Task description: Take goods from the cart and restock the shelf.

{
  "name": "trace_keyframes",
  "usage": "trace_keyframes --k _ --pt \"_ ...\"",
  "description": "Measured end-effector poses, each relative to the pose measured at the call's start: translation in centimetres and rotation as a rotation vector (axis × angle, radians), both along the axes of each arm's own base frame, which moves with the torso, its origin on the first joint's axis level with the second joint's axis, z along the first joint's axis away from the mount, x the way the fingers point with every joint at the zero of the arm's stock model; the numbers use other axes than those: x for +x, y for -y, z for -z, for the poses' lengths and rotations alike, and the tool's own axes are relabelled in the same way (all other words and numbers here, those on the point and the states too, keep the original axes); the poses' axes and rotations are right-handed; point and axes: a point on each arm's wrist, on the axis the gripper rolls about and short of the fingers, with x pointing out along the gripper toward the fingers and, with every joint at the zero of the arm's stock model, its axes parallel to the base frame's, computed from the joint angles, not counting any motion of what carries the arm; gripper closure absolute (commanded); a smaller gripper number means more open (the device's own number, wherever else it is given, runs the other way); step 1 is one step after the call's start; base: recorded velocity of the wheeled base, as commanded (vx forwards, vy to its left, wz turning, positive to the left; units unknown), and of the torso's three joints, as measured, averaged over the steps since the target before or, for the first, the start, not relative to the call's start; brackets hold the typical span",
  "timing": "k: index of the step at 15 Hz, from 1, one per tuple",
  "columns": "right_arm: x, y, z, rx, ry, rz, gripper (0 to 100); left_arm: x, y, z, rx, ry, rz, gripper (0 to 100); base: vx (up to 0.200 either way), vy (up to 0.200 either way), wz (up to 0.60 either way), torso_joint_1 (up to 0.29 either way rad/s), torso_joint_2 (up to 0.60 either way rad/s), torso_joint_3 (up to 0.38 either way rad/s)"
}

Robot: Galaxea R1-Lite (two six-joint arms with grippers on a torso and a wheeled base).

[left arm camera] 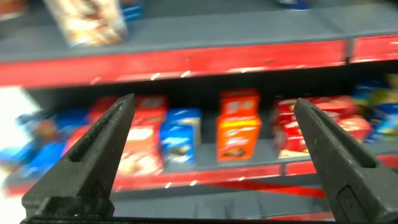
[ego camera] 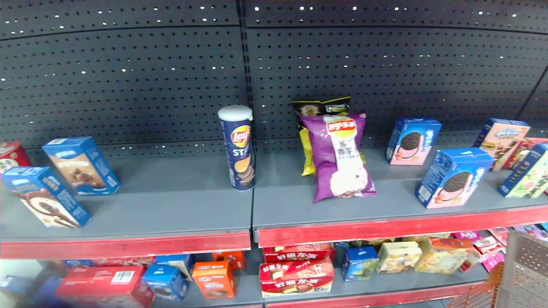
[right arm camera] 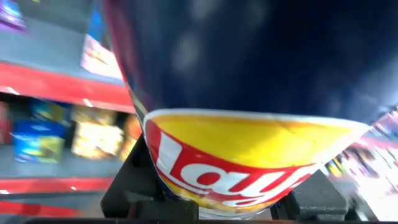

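You face the grey shelf [ego camera: 171, 205], where a purple bag [ego camera: 340, 156] leans near an upright chip can [ego camera: 238, 147]. Your right gripper [right arm camera: 217, 196] pinches a dark blue chip package [right arm camera: 249, 62] before the shelf. Your left gripper [left arm camera: 212, 106] has its jaws spread wide, empty, facing the lower tier.

On the upper shelf [ego camera: 171, 201], a chip can [ego camera: 236, 147] stands at centre. Just right of it, a front bag [ego camera: 340, 158] leans against a rear bag [ego camera: 319, 107]. Cookie boxes [ego camera: 454, 177] stand toward both ends. More boxes [ego camera: 295, 276] sit on the lower shelf [ego camera: 402, 280] beneath. A chip package [right arm camera: 249, 81] sits in the right gripper [right arm camera: 217, 193].
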Motion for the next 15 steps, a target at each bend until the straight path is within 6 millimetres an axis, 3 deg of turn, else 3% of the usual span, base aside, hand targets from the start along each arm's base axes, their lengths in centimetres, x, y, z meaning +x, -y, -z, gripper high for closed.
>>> trace_keyframes --k 2,12,15 --pt "0.0 0.0 0.1 -0.001 -0.005 -0.002 100 0.0 0.0 0.0 0.000 0.000 0.000 0 0.000 0.000 0.60 0.002 0.00 0.000" --pt "-0.7 0.1 1.6 -0.001 -0.010 0.017 100 0.0 0.0 -0.1 0.015 -0.009 0.012 0 0.000 0.000 0.00 0.000 0.00 0.000" --pt "-0.9 0.1 1.6 0.001 0.001 0.025 100 -0.1 0.0 -2.6 0.018 0.018 0.052 0 0.000 0.000 0.00 0.000 0.00 0.000"
